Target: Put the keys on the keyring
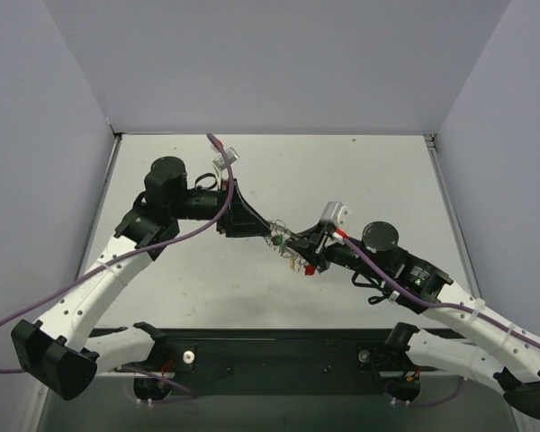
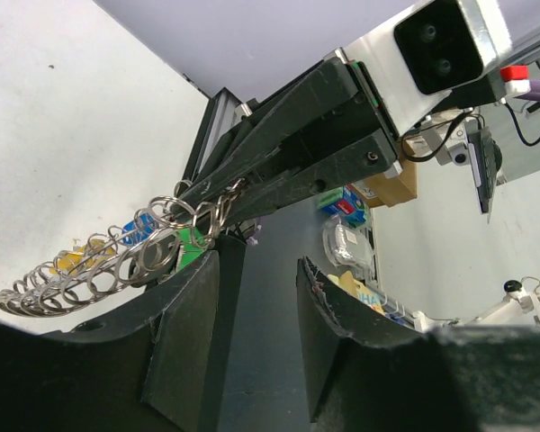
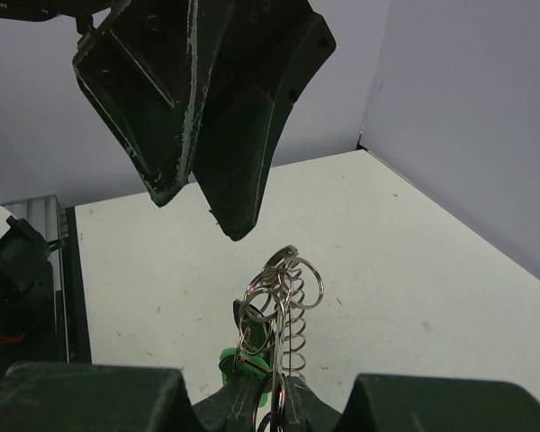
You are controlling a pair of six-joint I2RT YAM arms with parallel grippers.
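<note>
Just beside the keyring [image 3: 283,306], left gripper [image 3: 201,214].

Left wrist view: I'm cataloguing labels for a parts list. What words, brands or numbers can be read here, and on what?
Blue and red box in the background: has printing, too blurred to read.
Pale strip below the clear packet: a few letters, too small to read.
Grey metal coil keyring: no markings visible.
Nothing here is legible.

arms [image 1: 90,292]: white shells, black joints | cables [image 1: 369,265]: purple | fingers [image 2: 184,333]: black, scuffed
</note>
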